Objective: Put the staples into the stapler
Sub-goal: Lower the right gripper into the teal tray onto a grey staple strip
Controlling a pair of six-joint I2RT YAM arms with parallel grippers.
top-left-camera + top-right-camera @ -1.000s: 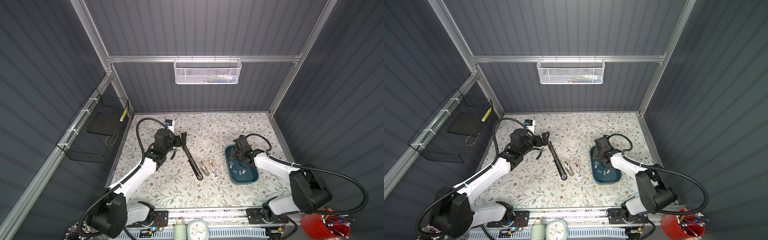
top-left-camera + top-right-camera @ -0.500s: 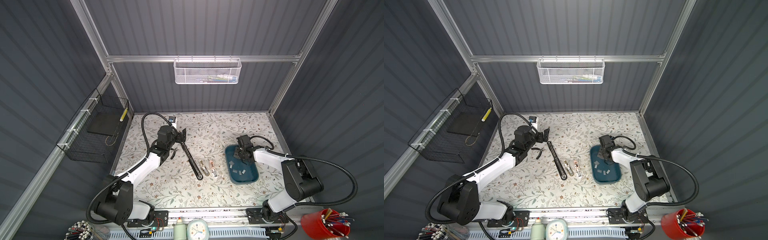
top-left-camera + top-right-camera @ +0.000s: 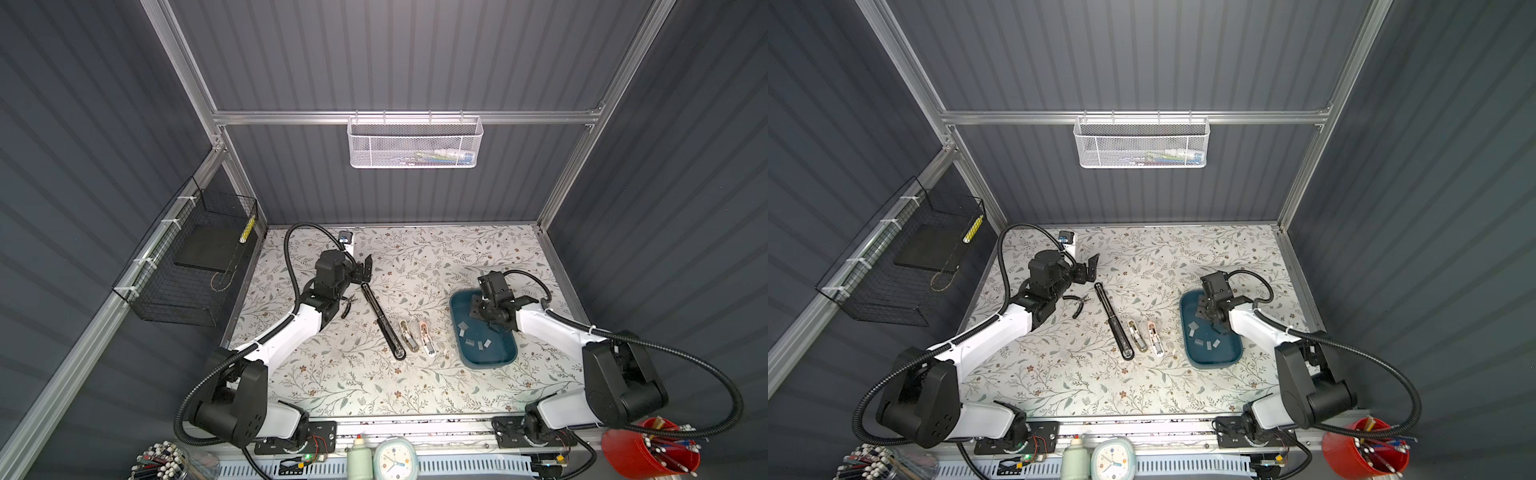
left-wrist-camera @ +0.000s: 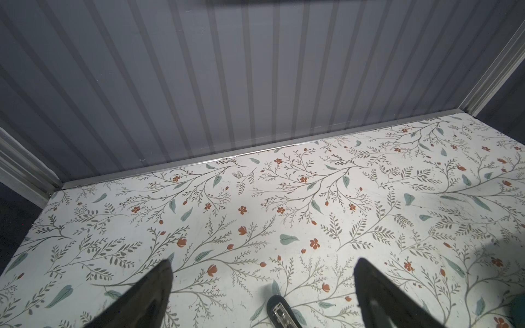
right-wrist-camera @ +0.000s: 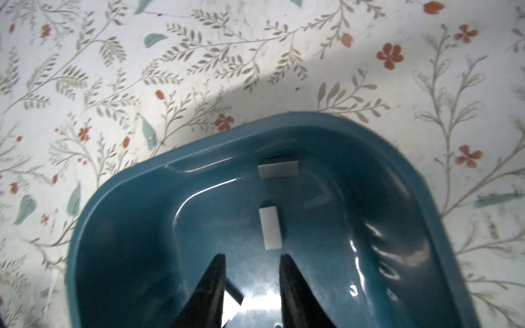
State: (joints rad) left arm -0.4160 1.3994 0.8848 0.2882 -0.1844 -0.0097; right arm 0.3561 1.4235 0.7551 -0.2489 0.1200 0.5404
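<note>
R gripper point(image 5: 252, 257) jaws just parted, empty, low in blue tray point(image 5: 119, 181). Staples point(image 5: 271, 227) lie loose there, nearest just ahead. L gripper point(image 4: 263, 261) spread wide, empty, by long black stapler point(image 3: 382, 322). Nothing loaded yet.

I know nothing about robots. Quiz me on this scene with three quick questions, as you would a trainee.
1. True or false: the staples lie in the teal tray.
2. The left gripper stands: A wide open; B shut with nothing in it; C shut on a staple strip.
3. Fill in: the right gripper hangs over the ____.

Key: 1 true; 2 A; 3 tray.
</note>
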